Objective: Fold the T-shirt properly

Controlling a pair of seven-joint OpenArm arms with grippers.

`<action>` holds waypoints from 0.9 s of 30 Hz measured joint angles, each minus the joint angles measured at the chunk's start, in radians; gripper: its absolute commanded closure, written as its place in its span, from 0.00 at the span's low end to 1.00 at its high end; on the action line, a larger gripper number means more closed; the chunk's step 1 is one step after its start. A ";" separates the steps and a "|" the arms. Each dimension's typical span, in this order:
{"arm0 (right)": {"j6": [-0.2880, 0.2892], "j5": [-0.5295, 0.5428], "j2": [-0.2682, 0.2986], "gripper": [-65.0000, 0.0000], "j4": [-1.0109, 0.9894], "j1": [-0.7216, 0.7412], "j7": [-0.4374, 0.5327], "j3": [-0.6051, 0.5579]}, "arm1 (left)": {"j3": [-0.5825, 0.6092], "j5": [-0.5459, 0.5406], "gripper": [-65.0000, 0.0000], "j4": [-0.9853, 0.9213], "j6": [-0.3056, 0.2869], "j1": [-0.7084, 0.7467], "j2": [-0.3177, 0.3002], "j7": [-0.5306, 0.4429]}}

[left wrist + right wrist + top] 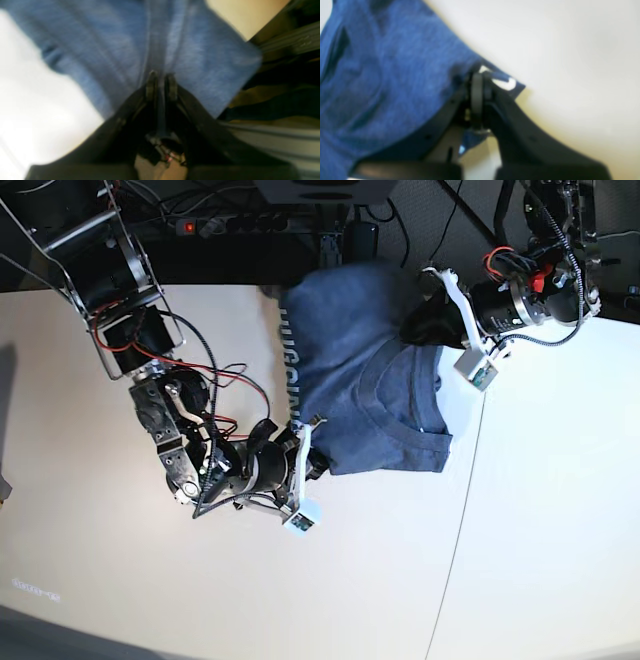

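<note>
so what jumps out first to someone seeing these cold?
The blue-grey T-shirt, bunched mid-table with one edge draped over the far side and white lettering along its left fold in the base view. Both arms grip it: the right gripper has its jaws shut on the near-left edge, and the left gripper pinches a fold at the far right. Up close, each wrist view shows cloth clamped between the jaws.

The base view looks straight down on the table (520, 580); both wrist views sit close behind their claws, sharing the T-shirt (370, 390).
</note>
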 measured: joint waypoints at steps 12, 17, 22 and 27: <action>0.000 -0.011 0.120 1.00 0.263 -0.227 -0.016 0.001 | 0.003 0.134 0.92 -0.229 0.001 -0.146 -0.072 -0.127; 0.000 -0.017 0.183 1.00 0.335 -0.301 -0.016 0.003 | 0.006 0.134 0.92 -0.322 0.000 -0.265 -0.069 -0.129; 0.000 -0.016 0.204 1.00 0.373 -0.357 -0.015 0.031 | 0.031 0.140 0.92 -0.373 0.000 -0.359 -0.072 -0.137; 0.000 -0.014 0.208 1.00 0.411 -0.411 -0.013 0.053 | 0.171 0.190 0.92 -0.421 0.000 -0.435 -0.071 -0.159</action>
